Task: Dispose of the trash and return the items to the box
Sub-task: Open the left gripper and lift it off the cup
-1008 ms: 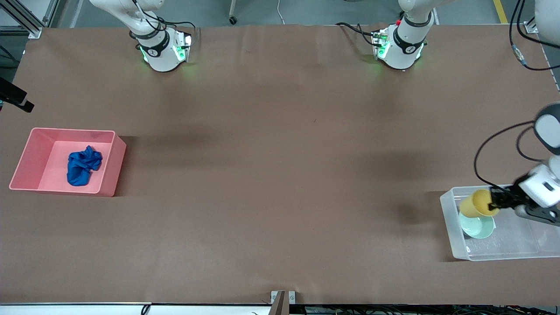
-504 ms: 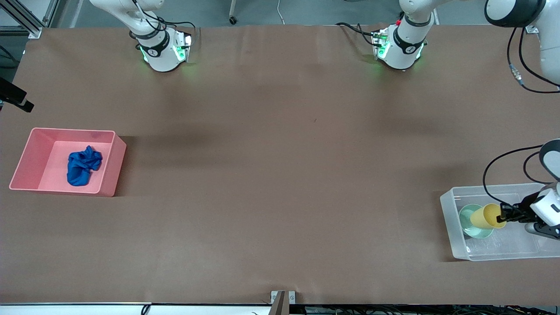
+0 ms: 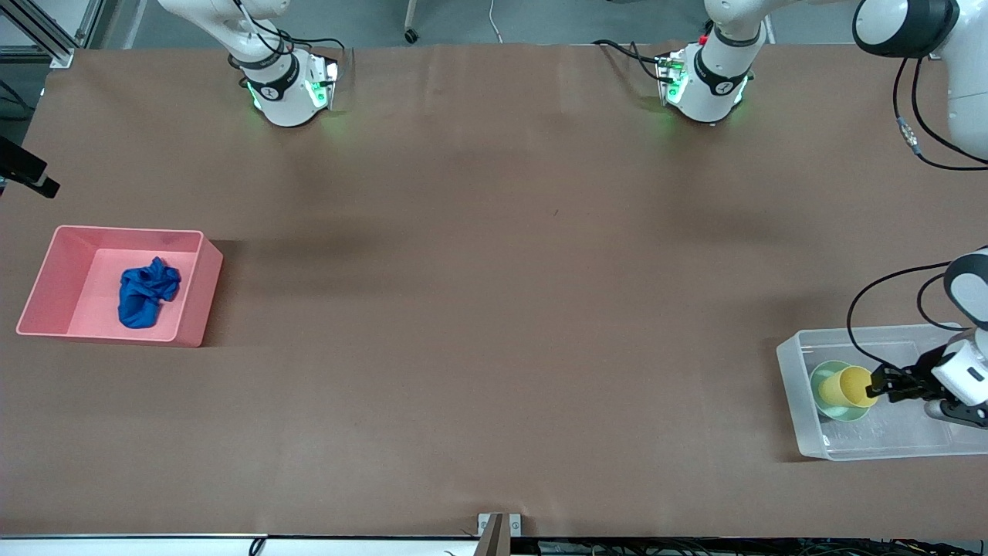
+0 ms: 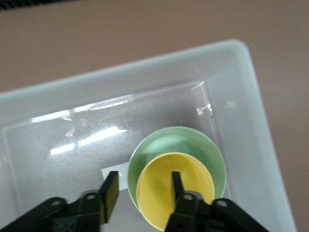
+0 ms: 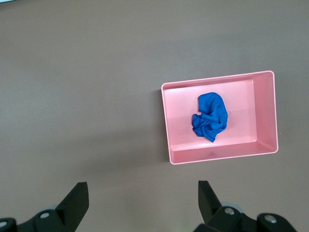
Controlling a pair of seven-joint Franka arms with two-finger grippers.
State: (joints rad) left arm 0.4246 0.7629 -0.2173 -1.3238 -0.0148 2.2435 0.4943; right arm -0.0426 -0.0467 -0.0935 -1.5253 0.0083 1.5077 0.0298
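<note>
**Careful: cup may snag as you withdraw**

Your left pincer (image 4: 142, 193) is parted, one finger inside the yellow cup (image 4: 175, 186), which sits nested in the green bowl (image 4: 177, 159) in the clear box (image 3: 795, 386). Pull away crooked and you could tip it. The trash (image 3: 147, 292) lies in the pink bin (image 3: 46, 278); your right pincer (image 5: 142, 200) waits released, high over the table (image 3: 494, 270).

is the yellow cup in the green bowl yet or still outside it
In it: the yellow cup sits inside the green bowl, left gripper open around its wall.
</note>
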